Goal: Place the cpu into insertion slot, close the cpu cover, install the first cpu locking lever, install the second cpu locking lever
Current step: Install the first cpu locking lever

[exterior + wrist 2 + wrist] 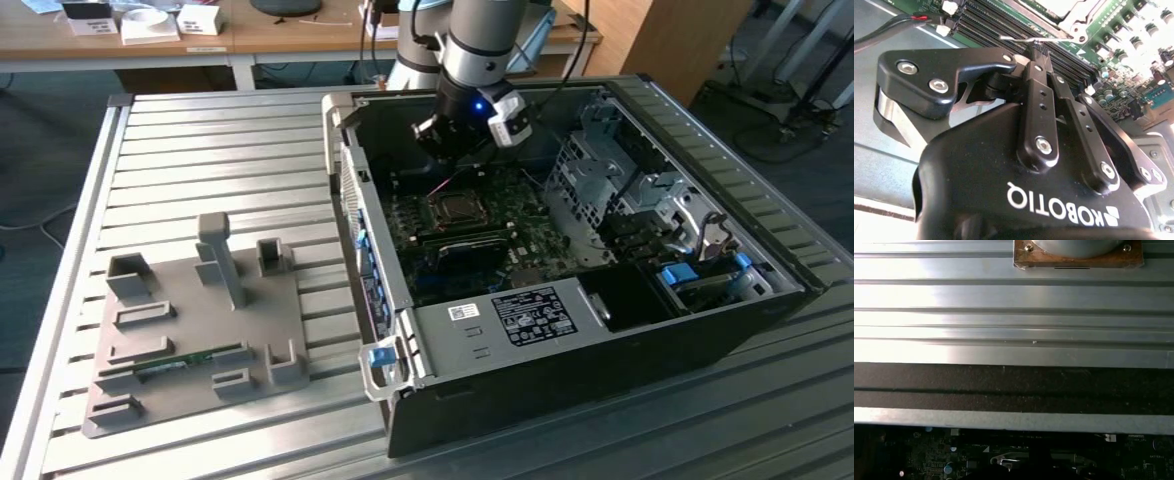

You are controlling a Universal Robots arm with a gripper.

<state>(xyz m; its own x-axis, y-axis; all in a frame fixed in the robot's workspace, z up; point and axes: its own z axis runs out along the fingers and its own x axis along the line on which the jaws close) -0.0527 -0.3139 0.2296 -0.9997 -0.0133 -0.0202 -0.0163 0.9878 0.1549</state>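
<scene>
Table: a ribbed aluminium table carries the computer case and the fixture plate in the exterior view. The first wrist view shows its slats close up, with a brown plate screwed onto them.
Computer case: the open computer case lies on its side at the exterior view's right.
Fixture plate: a grey fixture plate lies at the exterior view's left and holds a green memory stick.
Arm: the arm reaches down into the case.
Motherboard: the motherboard covers the case floor.
Grey box: a grey box inside the case carries a white label whose print is too small to read.
Gripper: the gripper hangs above the socket. The second wrist view shows its fingers drawn together, with white lettering on its body.
Cpu cover: the cpu cover lies flat over the socket.
Cpu: the cpu sits in the socket, framed by the cover.
Locking lever: a thin wire locking lever meets the fingertips. Whether they pinch it cannot be told.
</scene>
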